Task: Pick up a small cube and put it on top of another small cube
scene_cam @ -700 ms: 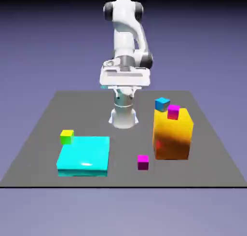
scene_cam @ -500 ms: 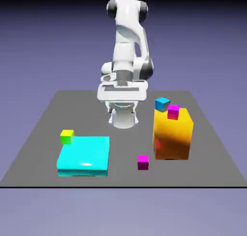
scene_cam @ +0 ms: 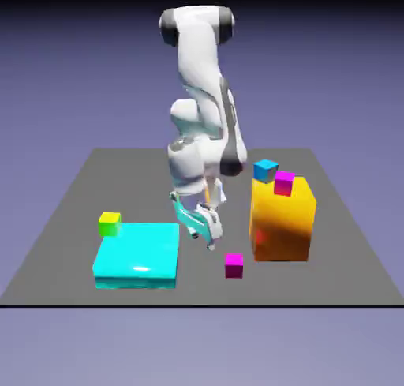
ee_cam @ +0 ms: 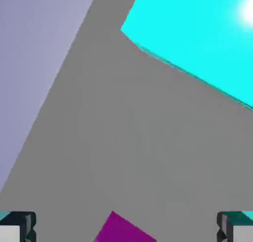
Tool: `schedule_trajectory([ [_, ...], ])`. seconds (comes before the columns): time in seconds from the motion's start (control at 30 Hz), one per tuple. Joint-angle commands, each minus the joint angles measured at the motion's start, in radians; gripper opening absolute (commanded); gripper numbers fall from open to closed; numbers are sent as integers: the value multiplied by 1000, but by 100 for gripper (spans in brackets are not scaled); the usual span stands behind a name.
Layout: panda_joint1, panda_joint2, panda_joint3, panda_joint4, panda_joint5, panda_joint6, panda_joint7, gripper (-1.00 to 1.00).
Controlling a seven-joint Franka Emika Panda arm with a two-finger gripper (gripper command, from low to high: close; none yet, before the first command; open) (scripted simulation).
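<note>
One small magenta cube (scene_cam: 233,265) lies on the grey table just to the exterior view's left of the orange block. A second small magenta cube (scene_cam: 283,183) sits on top of that orange block (scene_cam: 282,222). My gripper (scene_cam: 202,230) hangs tilted just above the table, a little to the exterior view's left of and behind the table cube, open and holding nothing. In the hand view the magenta cube (ee_cam: 123,230) shows at the bottom edge between the wide-apart fingertips (ee_cam: 18,226), not touching either of them.
A flat cyan block (scene_cam: 138,254) lies at the exterior view's left, with its corner (ee_cam: 197,33) filling the hand view's upper right. A yellow-green cube (scene_cam: 109,222) stands behind it. A blue cube (scene_cam: 265,170) rests at the orange block's back edge.
The arm has swung down and forward; the hand dropped from high over the table's back to just above it near the magenta cube, now tilted. The cubes have not moved.
</note>
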Motion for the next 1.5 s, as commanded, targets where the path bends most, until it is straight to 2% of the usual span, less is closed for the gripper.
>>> schedule_trajectory([
  [0.0, -36, 34, 36, 7, 24, -11, 34, 0],
  [0.2, -213, 197, 209, 42, 142, -66, 201, 0],
  [0.43, -22, 441, 59, 90, 90, 147, 196, 0],
  [0.47, -22, 441, 59, 90, 90, 147, 196, -100],
  [0.73, -203, 192, 201, 44, 151, -74, 199, -100],
  [1.47, 563, -531, -310, 240, 268, -1023, 147, -100],
])
